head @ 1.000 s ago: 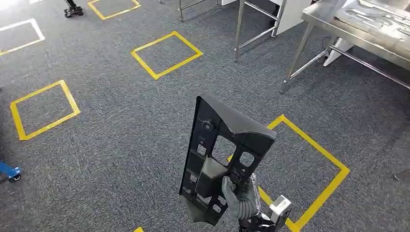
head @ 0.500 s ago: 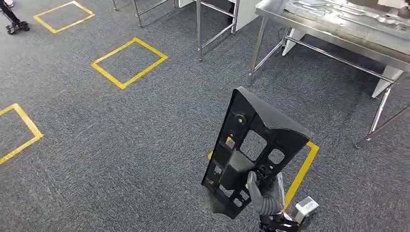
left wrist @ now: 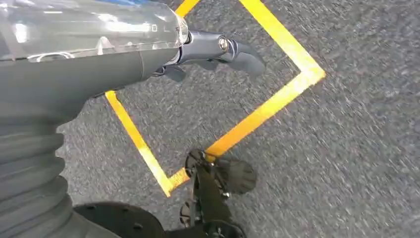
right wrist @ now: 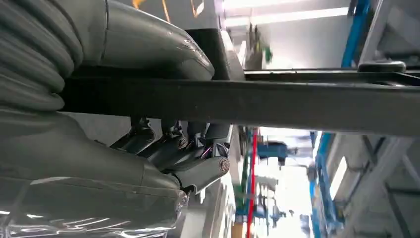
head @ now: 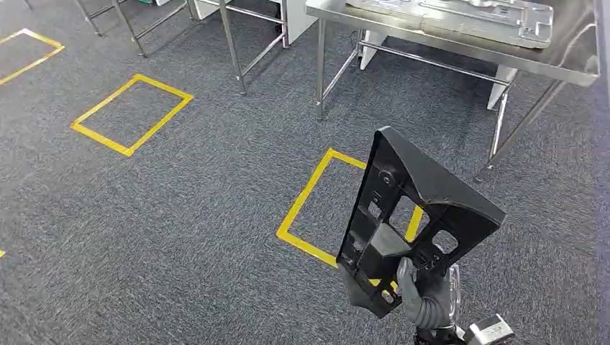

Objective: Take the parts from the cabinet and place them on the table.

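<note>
My right hand [head: 424, 295] grips the lower end of a large black plastic part [head: 417, 208] with several cut-outs and holds it upright in front of me, over the carpet. In the right wrist view the fingers [right wrist: 163, 148] wrap a flat black edge of the part [right wrist: 297, 101]. The steel table [head: 575, 68] stands ahead at the upper right, with a flat grey metal part [head: 460, 11] lying on it. My left hand [left wrist: 208, 49] hangs over the floor and holds nothing, its fingers loosely extended.
Grey carpet with yellow tape rectangles, one just ahead [head: 309, 194] and one to the left [head: 129, 113]. The table's steel legs [head: 320, 72] and a second steel frame [head: 230, 50] stand between me and the far side.
The whole view has swung: the steel table now sits further left and more central at the top. The black part stays upright in my right hand.
</note>
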`<state>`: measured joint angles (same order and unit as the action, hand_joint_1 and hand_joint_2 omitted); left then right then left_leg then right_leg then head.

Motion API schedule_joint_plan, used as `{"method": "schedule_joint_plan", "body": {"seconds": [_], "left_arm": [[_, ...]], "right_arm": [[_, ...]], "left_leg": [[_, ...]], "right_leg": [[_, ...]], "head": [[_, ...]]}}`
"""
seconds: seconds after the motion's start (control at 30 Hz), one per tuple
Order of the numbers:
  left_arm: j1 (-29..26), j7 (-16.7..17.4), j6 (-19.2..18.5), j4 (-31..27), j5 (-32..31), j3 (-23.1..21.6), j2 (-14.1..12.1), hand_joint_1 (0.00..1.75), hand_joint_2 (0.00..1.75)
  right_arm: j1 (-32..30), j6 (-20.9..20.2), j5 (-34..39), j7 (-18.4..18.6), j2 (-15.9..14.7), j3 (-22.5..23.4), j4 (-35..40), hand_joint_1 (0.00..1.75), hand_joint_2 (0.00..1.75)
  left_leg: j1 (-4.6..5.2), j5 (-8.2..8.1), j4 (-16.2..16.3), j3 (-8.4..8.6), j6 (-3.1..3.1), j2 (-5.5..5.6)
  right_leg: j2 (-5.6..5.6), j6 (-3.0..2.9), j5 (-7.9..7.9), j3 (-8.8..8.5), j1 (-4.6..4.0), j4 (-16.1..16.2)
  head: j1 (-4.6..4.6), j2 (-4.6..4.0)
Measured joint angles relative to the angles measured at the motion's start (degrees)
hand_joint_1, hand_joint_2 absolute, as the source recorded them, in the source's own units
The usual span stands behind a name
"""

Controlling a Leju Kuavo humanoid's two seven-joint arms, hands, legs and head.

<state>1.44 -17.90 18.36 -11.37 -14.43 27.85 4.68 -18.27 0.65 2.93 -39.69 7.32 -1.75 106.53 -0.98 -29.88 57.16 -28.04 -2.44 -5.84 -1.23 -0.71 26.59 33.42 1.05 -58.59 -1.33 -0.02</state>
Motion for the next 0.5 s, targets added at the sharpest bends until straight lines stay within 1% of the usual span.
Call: {"method": "schedule_joint_plan", "body": {"seconds": [0.03, 0.07, 0.1, 0.13, 0.17, 0.2, 0.23, 0.27, 0.3, 0.33, 0.37, 0.4, 0.43, 0.47, 0.5], "left_arm": [[-0.12, -0.13, -0.07, 0.0, -0.13, 0.0, -0.13, 0.0, 1.75], [-0.21, -0.09, -0.11, 0.0, -0.15, 0.0, -0.18, 0.0, 1.75], [-0.38, -0.11, -0.13, 0.0, -0.19, 0.0, -0.22, 0.0, 1.75], [-0.48, -0.11, -0.13, 0.0, -0.2, 0.0, -0.37, 0.0, 1.75], [-0.62, -0.11, -0.15, 0.0, -0.2, 0.0, -0.4, 0.0, 1.75], [-0.66, -0.11, -0.15, 0.0, -0.2, 0.0, -0.48, 0.0, 1.75], [-0.68, -0.09, -0.15, 0.0, -0.2, 0.0, -0.5, 0.0, 1.75], [-0.65, -0.11, -0.18, 0.0, -0.24, 0.0, -0.57, 0.0, 1.75], [-0.68, -0.11, -0.2, 0.0, -0.33, 0.0, -0.68, 0.0, 1.75], [-0.73, -0.09, -0.2, 0.0, -0.33, 0.0, -0.97, 0.0, 1.75], [-0.77, -0.13, -0.2, 0.02, -0.46, -0.02, -0.9, 0.0, 1.75], [-0.72, -0.11, -0.2, 0.0, -0.46, -0.02, -0.99, 0.0, 1.75], [-0.57, -0.11, -0.22, 0.0, -0.46, 0.0, -1.03, 0.0, 1.75], [-0.49, -0.11, -0.39, 0.0, -0.54, 0.0, -1.07, 0.0, 1.75], [-0.47, -0.11, -0.69, 0.0, -0.63, 0.0, -1.05, 0.0, 1.75]], "right_arm": [[0.03, 0.18, -0.07, 0.0, 0.15, 0.26, 0.46, 1.75, 1.75], [0.19, 0.22, -0.04, -0.02, 0.35, 0.33, 0.5, 1.75, 1.75], [0.18, 0.4, -0.04, 0.0, 0.46, 0.44, 0.61, 1.75, 1.75], [0.07, 0.4, -0.04, 0.0, 0.5, 0.51, 0.66, 1.75, 1.75], [-0.06, 0.4, -0.04, 0.0, 0.5, 0.59, 0.68, 1.75, 1.75], [-0.1, 0.44, -0.04, 0.0, 0.5, 0.64, 0.7, 1.75, 1.75], [-0.11, 0.44, -0.02, 0.0, 0.53, 0.68, 0.75, 1.75, 1.75], [-0.11, 0.44, -0.04, 0.0, 0.59, 0.7, 0.83, 1.75, 1.75], [-0.12, 0.44, -0.04, 0.0, 0.66, 0.75, 0.96, 1.75, 1.75], [-0.08, 0.44, -0.04, -0.02, 0.74, 0.79, 0.96, 1.75, 1.75], [0.08, 0.44, -0.04, 0.02, 0.79, 0.83, 0.99, 1.75, 1.75], [-0.06, 0.44, -0.05, 0.02, 0.87, 0.88, 1.07, 1.75, 1.75], [-0.28, 0.44, -0.04, 0.02, 0.94, 0.9, 1.12, 1.75, 1.75], [-0.49, 0.61, -0.09, 0.02, 0.94, 1.01, 1.38, 1.75, 1.75], [-0.79, 0.85, -0.17, 0.02, 0.94, 1.18, 1.68, 1.75, 1.75]], "left_leg": [[-0.02, -1.95, 2.41, -1.05, -0.02, 2.95], [-0.02, -4.35, 6.61, -2.94, -0.03, 4.47], [-0.01, -6.76, 11.89, -5.4, -0.04, 5.21], [0.01, -8.25, 16.25, -7.57, 0.03, 5.38], [0.02, -8.3, 18.54, -8.89, 0.19, 5.4], [0.06, -6.73, 17.55, -8.7, 0.46, 5.48], [0.12, -4.19, 14.09, -7.36, 0.8, 5.64], [0.25, -1.04, 8.61, -5.01, 1.29, 6.38], [0.35, 1.82, 2.69, -2.51, 1.97, 8.82], [0.19, 1.0, 0.61, -1.74, 2.6, 12.42], [0.35, 1.36, -0.22, -1.72, 2.24, 11.97], [0.71, 1.36, -0.08, -1.7, 2.42, 11.4], [0.88, 1.44, -0.1, -1.64, 2.62, 10.81], [0.83, 1.84, -0.71, -1.28, 3.0, 9.91], [-0.15, 2.65, -1.98, -0.91, 3.22, 8.79]], "right_leg": [[0.48, -0.37, -0.07, 0.09, 0.05, 0.01], [1.1, -0.58, -0.14, 0.21, 0.01, 0.0], [1.86, -0.75, -0.2, 0.34, -0.17, -0.01], [2.7, -0.85, -0.25, 0.44, -0.35, -0.05], [3.6, -0.92, -0.3, 0.47, -0.51, -0.09], [4.57, -0.93, -0.31, 0.42, -0.64, -0.14], [5.46, -0.93, -0.31, 0.34, -0.73, -0.17], [6.39, -0.91, -0.33, 0.19, -0.86, -0.17], [7.19, -0.87, -0.35, 0.11, -0.81, -0.17], [7.63, -0.67, -0.4, 0.34, -0.74, -0.19], [8.68, -0.28, -0.62, 0.75, -0.51, -0.36], [9.22, 0.26, -0.85, 1.08, -0.07, -0.19], [10.11, 0.72, -1.1, 1.22, 0.24, -0.02], [10.98, 1.27, -1.46, 1.3, 0.09, 0.41], [10.03, 1.28, -1.22, 1.31, -0.11, 0.0]], "head": [[-0.06, 0.0], [-0.06, 0.0], [-0.04, 0.0], [-0.07, 0.0], [-0.06, 0.0], [-0.04, 0.0], [-0.06, 0.0], [-0.04, 0.0], [-0.04, 0.0], [-0.04, 0.0], [-0.07, 0.0], [-0.04, 0.0], [-0.05, 0.0], [-0.07, 0.0], [-0.04, 0.0]]}}
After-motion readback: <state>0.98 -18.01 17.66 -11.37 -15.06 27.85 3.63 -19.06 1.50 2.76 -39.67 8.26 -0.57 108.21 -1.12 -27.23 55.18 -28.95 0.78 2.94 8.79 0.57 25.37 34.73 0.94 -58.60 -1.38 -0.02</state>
